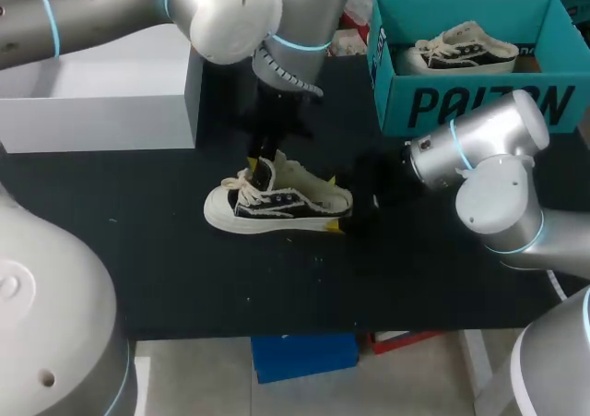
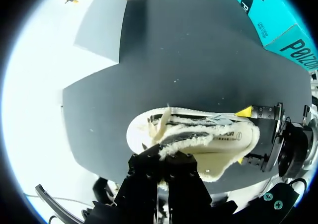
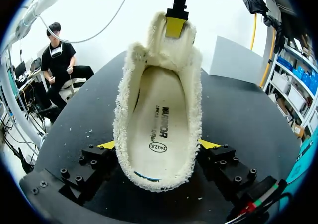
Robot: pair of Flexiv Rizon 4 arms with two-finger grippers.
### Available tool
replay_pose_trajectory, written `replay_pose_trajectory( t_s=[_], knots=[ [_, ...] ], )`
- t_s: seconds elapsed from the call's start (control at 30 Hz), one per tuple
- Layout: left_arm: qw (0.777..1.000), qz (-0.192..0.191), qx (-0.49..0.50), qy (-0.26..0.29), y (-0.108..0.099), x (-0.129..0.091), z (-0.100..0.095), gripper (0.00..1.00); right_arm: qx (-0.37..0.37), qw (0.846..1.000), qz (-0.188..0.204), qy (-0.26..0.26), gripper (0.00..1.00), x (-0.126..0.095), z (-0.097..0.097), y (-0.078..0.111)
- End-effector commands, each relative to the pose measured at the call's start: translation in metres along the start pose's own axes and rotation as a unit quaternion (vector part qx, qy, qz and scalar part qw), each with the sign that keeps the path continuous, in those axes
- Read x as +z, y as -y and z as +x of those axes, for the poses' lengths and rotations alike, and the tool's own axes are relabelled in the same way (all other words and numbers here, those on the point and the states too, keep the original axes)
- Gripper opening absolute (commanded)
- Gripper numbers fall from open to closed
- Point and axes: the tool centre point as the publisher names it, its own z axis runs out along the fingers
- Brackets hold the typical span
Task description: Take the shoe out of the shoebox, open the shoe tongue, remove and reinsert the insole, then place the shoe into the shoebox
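Fleece-lined sneaker (image 1: 277, 204) stands at the middle of the table (image 1: 166, 268) — light, soft-walled, stiff only at the sole, I judge. My right gripper (image 3: 158, 145) clamps the heel sides; my left gripper (image 2: 166, 157) pinches the floppy tongue (image 3: 171, 45) — sound holds.

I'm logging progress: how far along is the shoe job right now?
Done: the shoe is out of the shoebox, on the table. In hand: the right gripper clamps its heel and the left gripper pinches the tongue up. Left: the insole lies inside, so removal, reinsertion and boxing remain.
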Motion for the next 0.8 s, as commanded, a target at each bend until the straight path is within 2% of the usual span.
replay_pose_trajectory(
  t_s=[0.03, 0.27, 0.3, 0.37, 0.4, 0.43, 0.47, 0.8],
  knots=[
    [0.997, 0.003, -0.001, -0.076, -0.003, 0.004, -0.017, 0.00, 0.000, 1.000, 0.001, 0.000, 0.00, 0.003, 0.000, 0.001],
    [0.993, 0.021, -0.001, -0.112, -0.004, 0.012, -0.032, 0.00, 0.000, 1.000, 0.001, 0.000, 0.00, 0.003, 0.000, 0.001],
    [0.993, 0.027, 0.007, -0.119, -0.005, 0.015, -0.032, 0.02, 0.000, 1.000, 0.001, 0.000, 0.00, 0.003, 0.000, 0.001],
    [0.992, 0.029, 0.020, -0.121, -0.008, 0.018, -0.033, 0.19, 0.000, 1.000, 0.001, 0.000, 0.00, 0.003, 0.000, 0.001],
    [0.992, 0.030, 0.024, -0.124, -0.009, 0.020, -0.034, 0.20, 0.000, 1.000, 0.001, 0.000, 0.00, 0.003, 0.000, 0.001],
    [0.991, 0.028, 0.027, -0.126, -0.010, 0.021, -0.034, 0.15, 0.000, 1.000, 0.001, 0.000, 0.00, 0.003, 0.000, 0.001],
    [0.991, 0.028, 0.029, -0.128, -0.010, 0.023, -0.035, 0.00, 0.000, 1.000, 0.001, 0.000, 0.00, 0.003, 0.000, 0.001],
    [0.991, 0.026, 0.038, -0.123, -0.010, 0.032, -0.036, 0.00, 0.000, 1.000, 0.001, 0.000, 0.00, 0.003, 0.000, 0.001]
  ],
)
